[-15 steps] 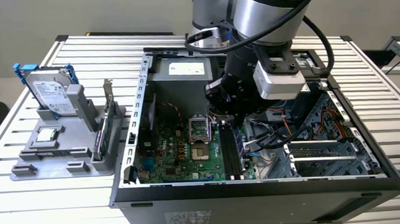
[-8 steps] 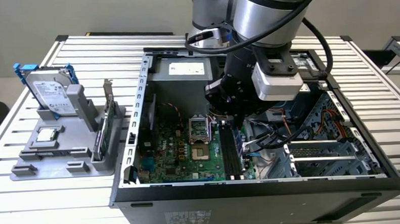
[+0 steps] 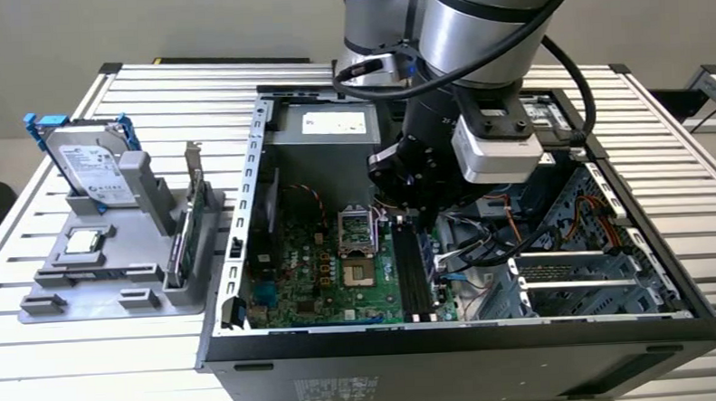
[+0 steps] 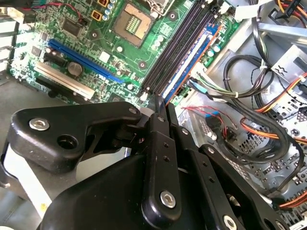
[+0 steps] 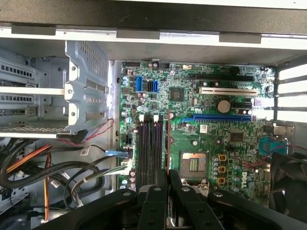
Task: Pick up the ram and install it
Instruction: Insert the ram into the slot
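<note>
Gripper [image 5: 168, 175] first: its jaws were drawn together on a thin strip seen edge-on, a brownish line running straight out from the fingertips in the first wrist view. I took that strip to be the ram [image 5: 168, 143], clamped by one end region with most of its length reaching forward from the claw. Its long axis lay parallel to the black slots [image 5: 148, 143] of the motherboard [image 5: 216, 139]. In this view it appeared just beside them, on the side toward the open processor socket [image 5: 194, 165]. In the second wrist view the same line fell on the opposite side of the slots, so by my judgement the stick hung above the slot bank, not in it, and roughly over it. Whether it sat exactly over one slot could not be told. In the exterior view the arm stood low inside the open computer case [image 3: 461, 341], the claw over the slots' far end. The grey parts holder [image 3: 97, 293] stood well apart at that view's left.
</note>
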Available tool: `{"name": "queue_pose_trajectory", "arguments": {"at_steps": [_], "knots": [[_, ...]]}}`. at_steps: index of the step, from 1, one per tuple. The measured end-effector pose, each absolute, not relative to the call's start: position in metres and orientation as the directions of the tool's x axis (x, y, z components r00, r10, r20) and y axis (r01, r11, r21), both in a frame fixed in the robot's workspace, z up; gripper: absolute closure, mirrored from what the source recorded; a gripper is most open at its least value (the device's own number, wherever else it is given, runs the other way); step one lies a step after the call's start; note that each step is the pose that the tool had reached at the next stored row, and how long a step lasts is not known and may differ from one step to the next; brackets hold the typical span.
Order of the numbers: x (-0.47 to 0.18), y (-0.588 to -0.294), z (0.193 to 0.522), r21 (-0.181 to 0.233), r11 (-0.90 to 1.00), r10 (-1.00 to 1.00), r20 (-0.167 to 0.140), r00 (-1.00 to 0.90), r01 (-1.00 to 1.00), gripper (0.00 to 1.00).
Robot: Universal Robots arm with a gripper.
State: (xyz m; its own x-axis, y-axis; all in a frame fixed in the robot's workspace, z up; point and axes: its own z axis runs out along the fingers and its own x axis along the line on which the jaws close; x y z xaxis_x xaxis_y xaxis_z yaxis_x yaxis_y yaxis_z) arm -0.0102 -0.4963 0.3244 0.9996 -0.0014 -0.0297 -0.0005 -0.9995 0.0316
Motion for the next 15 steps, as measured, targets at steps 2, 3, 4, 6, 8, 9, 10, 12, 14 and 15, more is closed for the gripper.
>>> {"name": "queue_pose_trajectory", "arguments": {"at_steps": [2, 3, 4, 6, 8, 9, 10, 12, 14, 15], "knots": [[-0.009, -0.496, 0.323, 0.032, -1.0, -0.001, -0.03, 1.0, 0.0, 1.0], [-0.009, -0.496, 0.323, 0.032, -1.0, -0.001, -0.03, 1.0, -0.001, 1.0], [-0.008, -0.496, 0.322, 0.031, -1.0, -0.001, -0.03, 1.0, -0.001, 1.0], [-0.008, -0.496, 0.321, 0.032, -1.0, -0.001, -0.03, 1.0, -0.001, 1.0], [-0.007, -0.496, 0.32, 0.032, -1.0, -0.002, -0.03, 1.0, -0.001, 1.0], [-0.007, -0.496, 0.319, 0.031, -1.0, -0.001, -0.03, 1.0, -0.001, 1.0], [-0.006, -0.496, 0.318, 0.032, -1.0, -0.002, -0.03, 1.0, -0.001, 1.0], [-0.006, -0.496, 0.316, 0.032, -1.0, -0.001, -0.03, 1.0, -0.001, 1.0], [-0.006, -0.496, 0.314, 0.032, -1.0, -0.002, -0.03, 1.0, -0.001, 1.0], [-0.006, -0.496, 0.312, 0.032, -1.0, -0.002, -0.03, 1.0, -0.001, 1.0]]}}
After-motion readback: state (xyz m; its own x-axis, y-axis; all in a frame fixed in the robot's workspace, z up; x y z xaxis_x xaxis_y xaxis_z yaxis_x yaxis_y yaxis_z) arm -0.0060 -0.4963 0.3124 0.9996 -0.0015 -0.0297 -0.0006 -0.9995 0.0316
